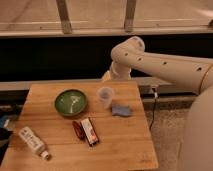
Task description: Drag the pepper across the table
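Dark red, glossy, oblong pepper lay on the light butcher-block wooden table, front of centre, just beside the left side of a rectangular black box with a white-and-red label. Gripper sat at the table's far edge, behind a translucent plastic cup. Its state could not be told.

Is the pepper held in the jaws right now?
No, the pepper lies on the table beside the black box, while the jaws sit beyond the far edge.
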{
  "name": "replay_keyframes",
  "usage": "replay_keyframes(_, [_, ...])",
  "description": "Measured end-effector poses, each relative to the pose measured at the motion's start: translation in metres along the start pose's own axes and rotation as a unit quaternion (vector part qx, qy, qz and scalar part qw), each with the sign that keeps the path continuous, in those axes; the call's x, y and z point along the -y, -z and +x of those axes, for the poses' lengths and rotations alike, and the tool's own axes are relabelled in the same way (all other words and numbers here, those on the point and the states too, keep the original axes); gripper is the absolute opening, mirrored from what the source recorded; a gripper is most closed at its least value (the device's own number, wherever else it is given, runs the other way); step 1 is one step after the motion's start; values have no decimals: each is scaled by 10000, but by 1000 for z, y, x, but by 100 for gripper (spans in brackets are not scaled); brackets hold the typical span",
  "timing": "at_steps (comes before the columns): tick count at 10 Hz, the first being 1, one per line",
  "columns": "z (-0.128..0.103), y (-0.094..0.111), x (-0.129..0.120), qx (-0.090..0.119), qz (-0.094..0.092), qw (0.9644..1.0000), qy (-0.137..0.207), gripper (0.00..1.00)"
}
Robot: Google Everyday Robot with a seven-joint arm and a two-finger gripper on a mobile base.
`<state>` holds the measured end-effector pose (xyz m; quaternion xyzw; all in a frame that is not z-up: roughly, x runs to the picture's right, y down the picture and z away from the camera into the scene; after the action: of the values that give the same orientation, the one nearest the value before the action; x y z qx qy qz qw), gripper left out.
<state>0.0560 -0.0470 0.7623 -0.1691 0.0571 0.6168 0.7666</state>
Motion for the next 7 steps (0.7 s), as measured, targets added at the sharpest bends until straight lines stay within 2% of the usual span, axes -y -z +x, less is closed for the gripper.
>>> replay_keyframes(4, [38,21,-53,18,-169,9984,541,80])
replay_keyframes(5, [61,30,-80,-9,-231,9969,757,80])
replay_keyframes(6, [68,32,-90,-17,-259,9962,836,80])
replay_keyframes(7, [86,36,-118,-49,-343,9936,1071,80])
